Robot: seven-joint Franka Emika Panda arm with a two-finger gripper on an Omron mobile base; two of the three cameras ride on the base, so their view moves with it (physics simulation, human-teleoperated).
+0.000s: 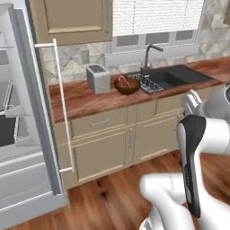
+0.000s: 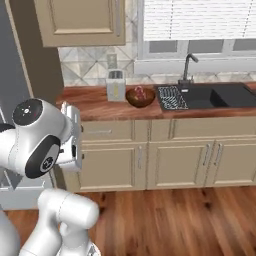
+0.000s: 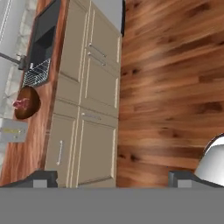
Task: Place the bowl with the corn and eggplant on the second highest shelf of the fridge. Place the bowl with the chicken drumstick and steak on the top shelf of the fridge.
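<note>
Holding the pincer [image 3: 112, 179] spread wide and empty, well back from the desk [image 1: 81, 101]. Sitting there between toaster [image 1: 98, 77] and sink [image 1: 173, 77]: the bowl with the steak [image 1: 126, 85]. Risking a clipped rim or tipped meat on approach, or bumping the fridge door [image 1: 33, 103] when swinging over.

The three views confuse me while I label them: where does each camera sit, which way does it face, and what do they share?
Left base view: behind the arm's left, facing the counter and the open fridge door; white arm at lower right.
Right base view: behind its right, facing the counter; arm at lower left.
Hand view: on the hand, open, looking down on cabinets and wood floor, rolled sideways.
All share the bowl with the steak, toaster and sink.
</note>
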